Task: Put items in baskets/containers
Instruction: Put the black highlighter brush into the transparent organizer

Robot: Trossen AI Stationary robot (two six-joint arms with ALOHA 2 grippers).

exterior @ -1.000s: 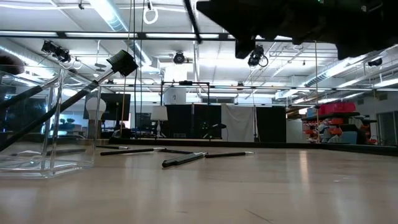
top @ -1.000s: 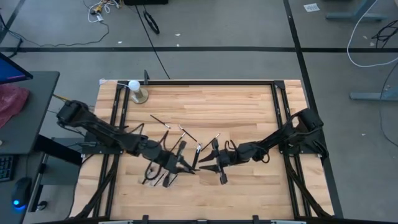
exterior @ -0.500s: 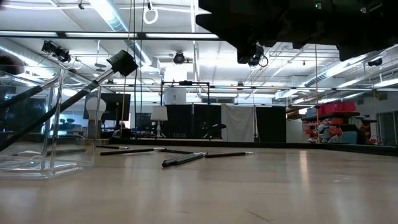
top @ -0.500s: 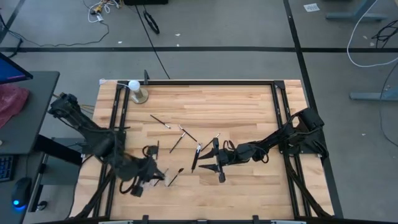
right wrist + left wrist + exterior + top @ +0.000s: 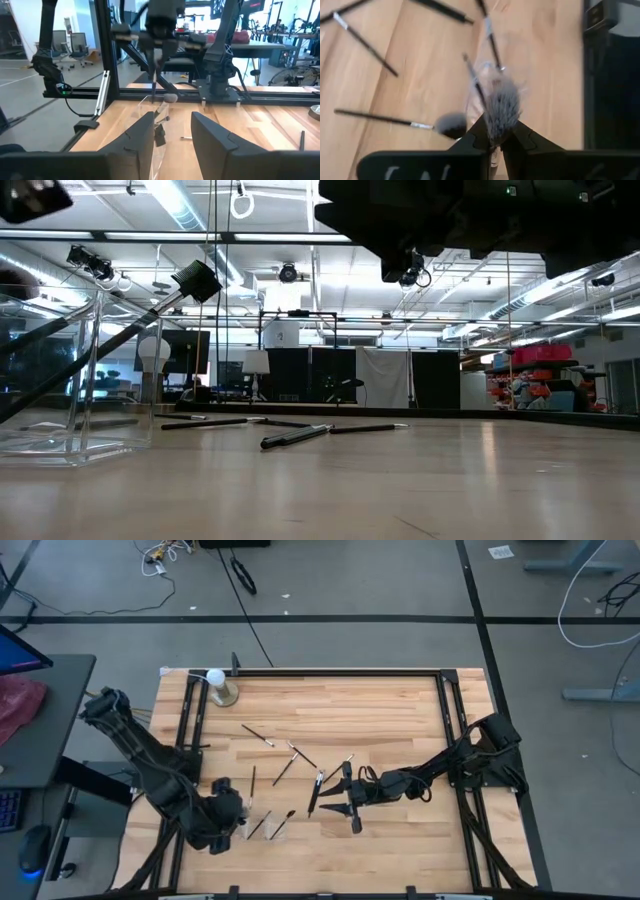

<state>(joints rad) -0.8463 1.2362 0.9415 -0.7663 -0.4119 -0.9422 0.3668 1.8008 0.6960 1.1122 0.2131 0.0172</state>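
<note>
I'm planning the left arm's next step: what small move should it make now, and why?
Probably lower straight down, then release. The left gripper is shut on a thin dark-handled makeup brush with grey bristles, hanging above the clear plastic organizer, where other brushes already lean. The right gripper waits open beside it.

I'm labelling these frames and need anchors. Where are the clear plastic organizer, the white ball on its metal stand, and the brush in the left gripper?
Clear plastic organizer (image 5: 85, 370): low view, its front wall.
White ball on metal stand (image 5: 215, 677): high view, the ball.
Fluffy grey-bristled brush (image 5: 501, 104): left wrist view, the bristles.
</note>
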